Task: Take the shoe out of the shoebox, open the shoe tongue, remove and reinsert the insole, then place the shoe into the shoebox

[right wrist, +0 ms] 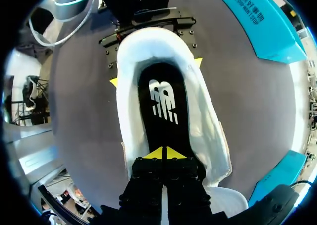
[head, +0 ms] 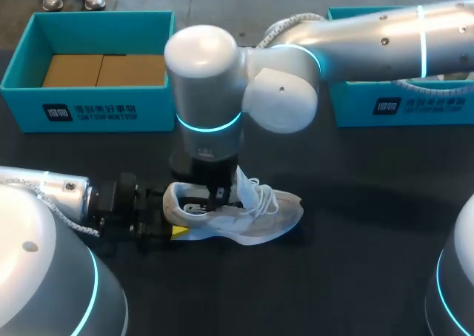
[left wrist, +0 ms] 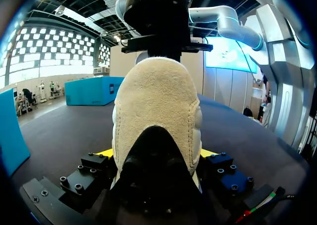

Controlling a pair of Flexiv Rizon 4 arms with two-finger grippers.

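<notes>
Lying on its sole on the dark table (head: 355, 225), the white shoe (head: 255, 212) sits in front of the teal shoebox (head: 89, 106) and the second shoebox (head: 400, 103), apart from both, toe toward my right. The left gripper (left wrist: 157, 153) clamps the heel, one yellow tip on each side. The right gripper (right wrist: 162, 154) comes down into the shoe's opening, its fingers pressed together, tips at the black insole (right wrist: 163, 111); whether they pinch anything I cannot tell
</notes>
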